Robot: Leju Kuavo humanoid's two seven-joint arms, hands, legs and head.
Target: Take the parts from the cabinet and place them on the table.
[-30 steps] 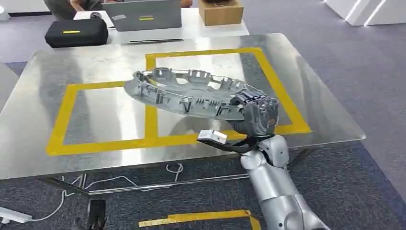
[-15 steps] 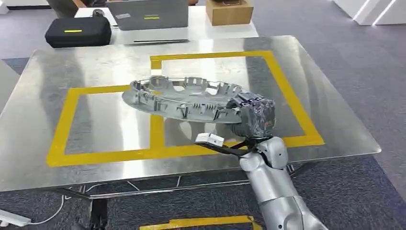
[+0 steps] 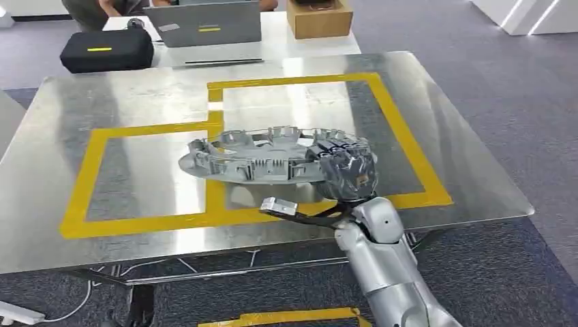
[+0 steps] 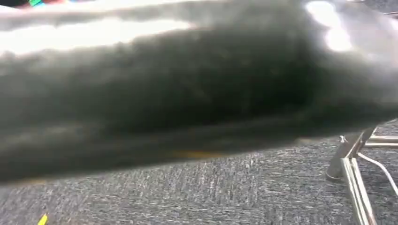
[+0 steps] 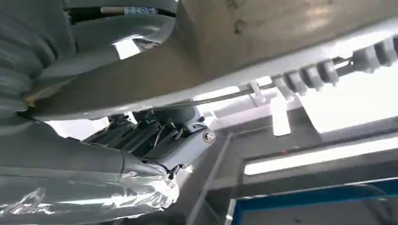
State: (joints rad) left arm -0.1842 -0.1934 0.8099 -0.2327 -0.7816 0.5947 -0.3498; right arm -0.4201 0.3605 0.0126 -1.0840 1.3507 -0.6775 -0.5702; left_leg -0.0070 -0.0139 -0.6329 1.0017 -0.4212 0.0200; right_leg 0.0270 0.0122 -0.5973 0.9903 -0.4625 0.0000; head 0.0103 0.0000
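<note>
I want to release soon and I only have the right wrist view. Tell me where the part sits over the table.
Observer: The grey round plastic wheel cover lies across the yellow tape line that divides the two taped boxes on the shiny metal table. I cannot tell whether it touches the table.
Operator: Say where the hand has it.
Observer: The right hand holds the cover's rim on the robot's right, its fingers curled over the edge.
Operator: Report what's beyond the table.
Observer: A black case, a grey laptop and a cardboard box sit on a white table behind.
</note>
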